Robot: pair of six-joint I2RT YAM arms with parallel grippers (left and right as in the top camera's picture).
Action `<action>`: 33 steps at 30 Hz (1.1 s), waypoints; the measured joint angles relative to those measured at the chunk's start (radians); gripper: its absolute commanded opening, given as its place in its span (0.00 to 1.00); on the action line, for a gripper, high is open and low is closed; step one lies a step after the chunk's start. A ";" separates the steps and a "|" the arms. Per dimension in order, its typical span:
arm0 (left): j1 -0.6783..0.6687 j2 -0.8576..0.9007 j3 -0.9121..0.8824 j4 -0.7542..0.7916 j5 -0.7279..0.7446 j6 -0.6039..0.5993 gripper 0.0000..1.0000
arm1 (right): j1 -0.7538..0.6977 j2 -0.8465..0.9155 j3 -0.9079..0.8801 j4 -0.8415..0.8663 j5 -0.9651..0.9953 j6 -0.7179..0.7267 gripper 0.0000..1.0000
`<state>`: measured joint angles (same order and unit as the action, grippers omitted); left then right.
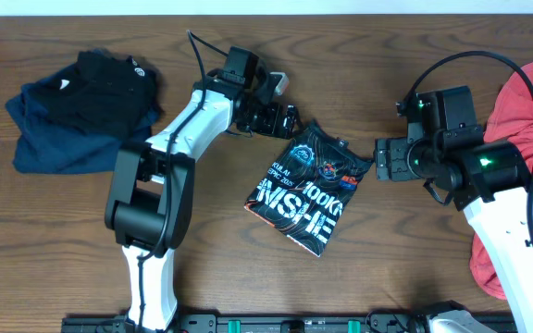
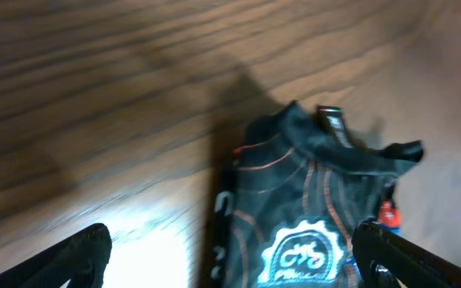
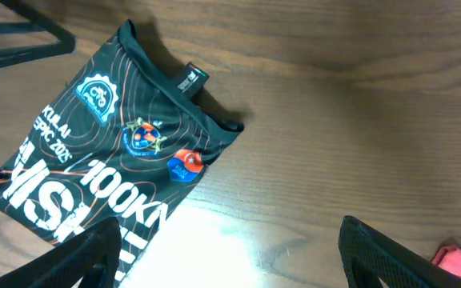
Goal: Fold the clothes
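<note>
My left hand [image 1: 290, 120] hangs released at the upper left edge of the jersey [image 1: 308, 190]. In its wrist view the fingers [image 2: 78, 256] stand wide apart and nothing is pinched between them. The rumpled collar lies just ahead of them, but I cannot tell whether they touch the cloth.

My right hand [image 1: 380, 159] is released too, just beside the jersey's right corner. Its wrist view shows it over bare counter [image 1: 248, 277], with the jersey off to the left and nothing in its grip.

The jersey lies in the middle of the counter, between my two hands. It is folded into a compact packet and set at a tilt. The printed side faces up, with white lettering toward the near end and round badges above it. A small label [image 3: 190, 78] sticks out at the collar, which puckers rather than lying flat.

The red garment [image 1: 526, 102] is heaped at the right edge of the counter, well apart from the jersey, and my right arm crosses over it. A sliver of it shows at the edge of each wrist view.

At the far left sits a dark pile [image 1: 72, 111] — a black piece on top of a navy one — toward the back and well apart from everything else.
</note>
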<state>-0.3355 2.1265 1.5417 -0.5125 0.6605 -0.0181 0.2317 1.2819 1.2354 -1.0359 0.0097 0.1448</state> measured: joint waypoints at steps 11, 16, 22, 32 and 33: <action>0.001 0.109 0.018 0.039 0.202 -0.032 0.93 | 0.000 0.000 0.000 -0.002 0.010 0.000 0.85; -0.012 0.132 0.024 0.000 0.287 -0.034 0.87 | 0.000 0.000 0.000 -0.003 0.023 0.000 0.85; -0.039 0.153 0.024 -0.007 0.307 -0.038 0.51 | 0.000 0.000 0.000 -0.003 0.032 0.000 0.85; -0.075 0.172 0.024 0.000 0.299 -0.034 0.44 | 0.000 0.000 0.000 -0.013 0.033 0.000 0.84; -0.080 0.172 0.024 0.000 0.298 -0.034 0.46 | 0.000 0.000 0.000 -0.014 0.033 0.000 0.84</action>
<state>-0.4156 2.2986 1.5658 -0.5121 0.9588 -0.0517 0.2317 1.2819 1.2354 -1.0500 0.0425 0.1448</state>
